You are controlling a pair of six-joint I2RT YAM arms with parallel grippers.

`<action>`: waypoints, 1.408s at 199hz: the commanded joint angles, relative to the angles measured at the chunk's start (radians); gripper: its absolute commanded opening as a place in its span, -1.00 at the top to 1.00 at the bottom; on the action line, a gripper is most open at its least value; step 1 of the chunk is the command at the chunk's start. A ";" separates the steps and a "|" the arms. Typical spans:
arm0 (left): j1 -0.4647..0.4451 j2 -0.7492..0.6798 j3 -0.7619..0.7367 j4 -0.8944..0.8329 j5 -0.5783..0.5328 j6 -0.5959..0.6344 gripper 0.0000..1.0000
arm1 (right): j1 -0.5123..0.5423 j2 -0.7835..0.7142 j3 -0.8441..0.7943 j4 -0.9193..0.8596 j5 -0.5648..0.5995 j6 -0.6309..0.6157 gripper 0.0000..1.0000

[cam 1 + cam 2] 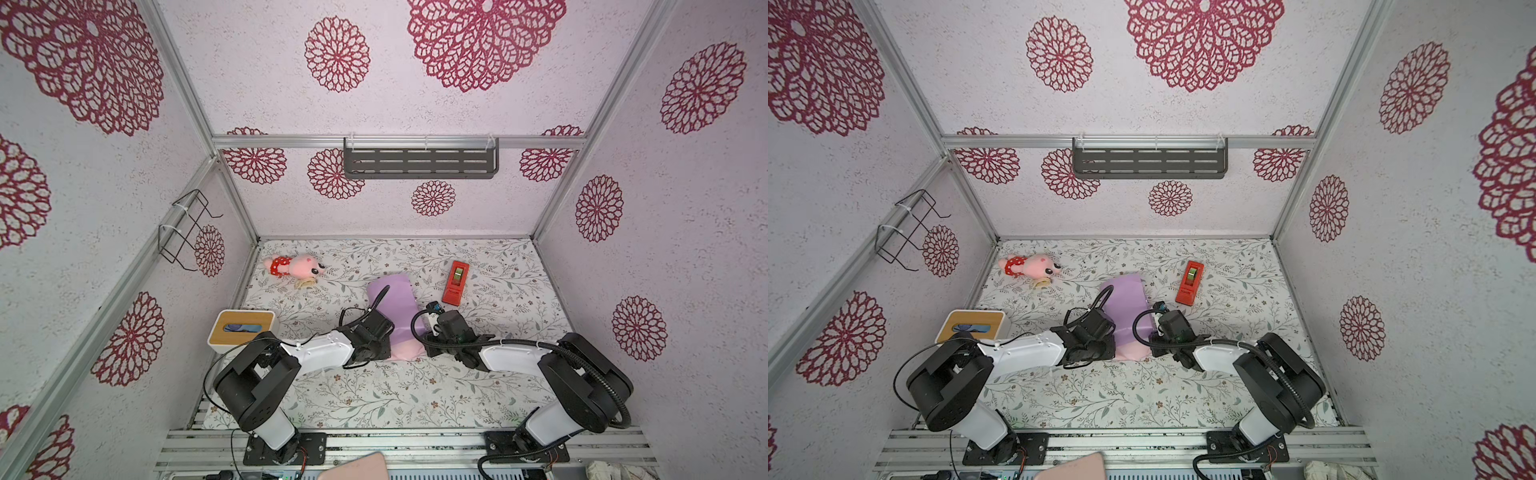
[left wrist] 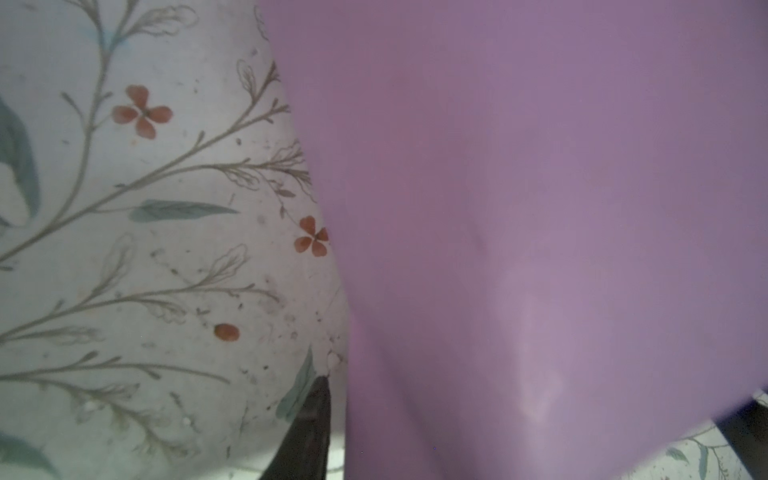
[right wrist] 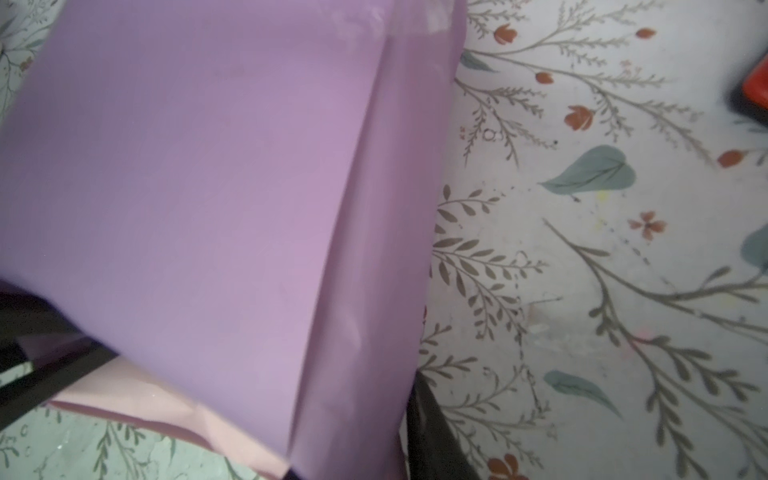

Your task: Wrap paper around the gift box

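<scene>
1. Lying at table (image 1: 415,386) centre, paper (image 1: 392,303) is draped over hidden box; judged thin, limp, crease-prone.
2. Near corners are favoured for pinching; left gripper (image 1: 384,353) and right gripper (image 1: 427,350) are posted there, both partly open.

My left arm (image 1: 316,351), white shells between black joints, reaches low from the near left toward the middle. My right arm (image 1: 511,357), built the same, reaches in from the near right. The black left gripper (image 1: 376,347) and black right gripper (image 1: 436,347) sit near each other, angled down. A dark left finger (image 2: 309,428) and a dark right finger (image 3: 432,436) show in the wrist views. Both grippers are partly open.
</scene>
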 commanded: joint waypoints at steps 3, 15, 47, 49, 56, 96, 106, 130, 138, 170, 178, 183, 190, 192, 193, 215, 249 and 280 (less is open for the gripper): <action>-0.008 0.002 0.012 0.004 -0.030 -0.022 0.54 | 0.031 0.004 0.026 -0.064 0.144 0.064 0.59; -0.007 0.000 0.012 0.004 -0.031 -0.023 0.59 | 0.054 0.011 0.047 -0.116 0.219 0.065 0.61; -0.008 0.007 0.009 0.008 -0.028 -0.022 0.66 | 0.081 0.042 0.075 -0.171 0.319 0.064 0.61; -0.007 0.007 0.009 0.008 -0.027 -0.021 0.66 | 0.082 0.044 0.075 -0.170 0.319 0.064 0.60; -0.008 0.009 0.009 0.008 -0.025 -0.021 0.67 | 0.082 0.047 0.077 -0.168 0.318 0.063 0.56; -0.008 0.010 0.012 0.008 -0.029 -0.017 0.70 | 0.081 0.068 0.084 -0.156 0.315 0.046 0.45; -0.008 0.013 0.012 0.008 -0.032 -0.015 0.72 | 0.079 0.074 0.084 -0.146 0.300 0.044 0.47; -0.008 0.021 0.013 0.007 -0.030 -0.014 0.76 | 0.080 0.068 0.066 -0.094 0.237 0.064 0.54; -0.008 0.023 0.015 0.007 -0.031 -0.013 0.78 | 0.080 0.064 0.059 -0.078 0.217 0.076 0.56; -0.008 0.029 0.021 0.000 -0.038 -0.010 0.87 | 0.073 0.072 0.052 -0.043 0.184 0.125 0.66; -0.007 0.032 0.023 -0.001 -0.039 -0.011 0.89 | 0.073 0.078 0.053 -0.039 0.176 0.137 0.67; -0.007 0.032 0.025 -0.003 -0.039 -0.011 0.91 | 0.074 0.082 0.055 -0.039 0.171 0.142 0.68; -0.008 0.033 0.026 -0.004 -0.040 -0.009 0.93 | 0.074 0.085 0.055 -0.041 0.174 0.148 0.69; -0.008 0.032 0.027 -0.005 -0.040 -0.009 0.93 | 0.074 0.085 0.055 -0.042 0.175 0.150 0.69; -0.009 0.032 0.027 -0.004 -0.040 -0.009 0.94 | 0.074 0.085 0.055 -0.042 0.176 0.151 0.69; -0.008 0.023 0.023 -0.011 -0.044 -0.009 1.00 | 0.075 0.080 0.045 -0.037 0.183 0.173 0.74; -0.007 0.008 0.021 -0.030 -0.062 -0.007 1.00 | 0.092 0.071 0.036 -0.047 0.194 0.210 0.78; -0.007 -0.006 0.012 -0.033 -0.080 -0.012 1.00 | 0.093 0.040 0.020 -0.062 0.195 0.223 0.68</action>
